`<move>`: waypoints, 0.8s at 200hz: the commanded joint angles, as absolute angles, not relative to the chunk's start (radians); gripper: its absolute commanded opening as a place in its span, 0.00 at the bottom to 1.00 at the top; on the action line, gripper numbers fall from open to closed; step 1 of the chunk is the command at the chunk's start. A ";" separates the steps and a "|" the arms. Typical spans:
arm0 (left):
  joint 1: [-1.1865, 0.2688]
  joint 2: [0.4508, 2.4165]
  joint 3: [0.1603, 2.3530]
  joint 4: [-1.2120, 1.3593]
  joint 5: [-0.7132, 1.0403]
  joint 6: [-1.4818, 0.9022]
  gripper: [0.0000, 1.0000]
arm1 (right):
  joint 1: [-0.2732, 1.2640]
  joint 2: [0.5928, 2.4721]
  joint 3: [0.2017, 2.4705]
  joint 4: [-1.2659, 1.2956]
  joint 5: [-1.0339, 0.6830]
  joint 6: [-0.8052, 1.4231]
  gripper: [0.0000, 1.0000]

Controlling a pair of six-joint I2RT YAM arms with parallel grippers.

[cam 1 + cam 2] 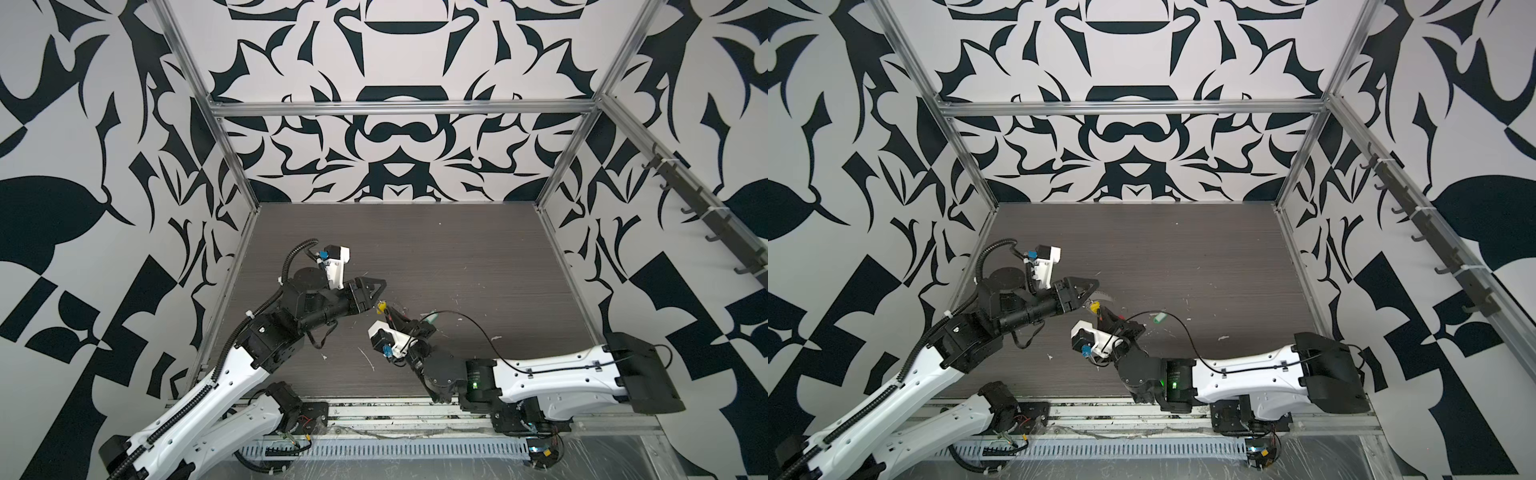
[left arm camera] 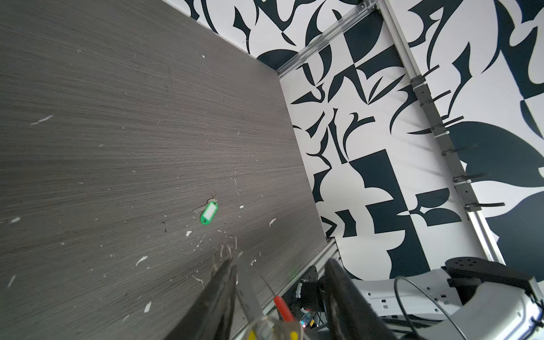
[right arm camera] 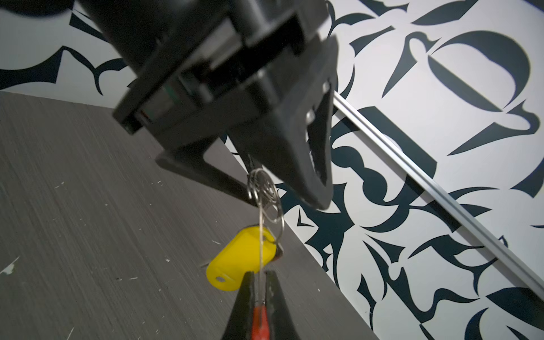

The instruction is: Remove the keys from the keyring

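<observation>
— What's hard to make out?
— Most of the keyring (image 3: 259,319) is cut off: only thin wire and a red sleeve show, pinched in the closed right gripper (image 3: 260,275).
— And the keys?
— The yellow key (image 3: 241,259) hangs between both grippers, blade blurred, its small rings between the left gripper's (image 3: 284,198) parted fingers. The green key (image 2: 209,212) lies on the table (image 2: 117,117), well beyond the left gripper.

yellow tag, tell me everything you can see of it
The yellow tag looks like plastic, oblong with rounded corners and a small hole at its free end. It hangs tilted in the air over the table from silvery rings on the keyring, whose thin wire crosses in front of it. The right gripper is shut on that wire close beside it; the left gripper has open jaws flanking the rings.
</observation>
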State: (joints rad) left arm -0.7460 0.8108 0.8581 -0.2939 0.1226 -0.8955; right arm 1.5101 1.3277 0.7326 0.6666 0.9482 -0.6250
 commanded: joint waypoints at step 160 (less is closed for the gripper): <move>-0.723 0.825 0.847 -0.186 0.217 -0.874 0.00 | 1.453 1.031 0.716 0.329 0.562 -0.222 0.37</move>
